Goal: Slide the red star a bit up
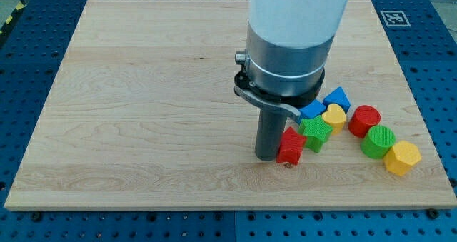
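The red star (291, 147) lies on the wooden board (143, 92), right of centre near the view's bottom. My tip (268, 157) stands right against the star's left side, touching or nearly touching it. A green star (315, 132) sits just to the upper right of the red star, touching it. The arm's wide body hides the board above the tip.
A blue block (311, 109), a yellow block (333, 117) and another blue block (337, 97) cluster above the green star. To the right lie a red cylinder (364, 121), a green cylinder (378, 141) and a yellow hexagon (402, 157). The board's bottom edge is close.
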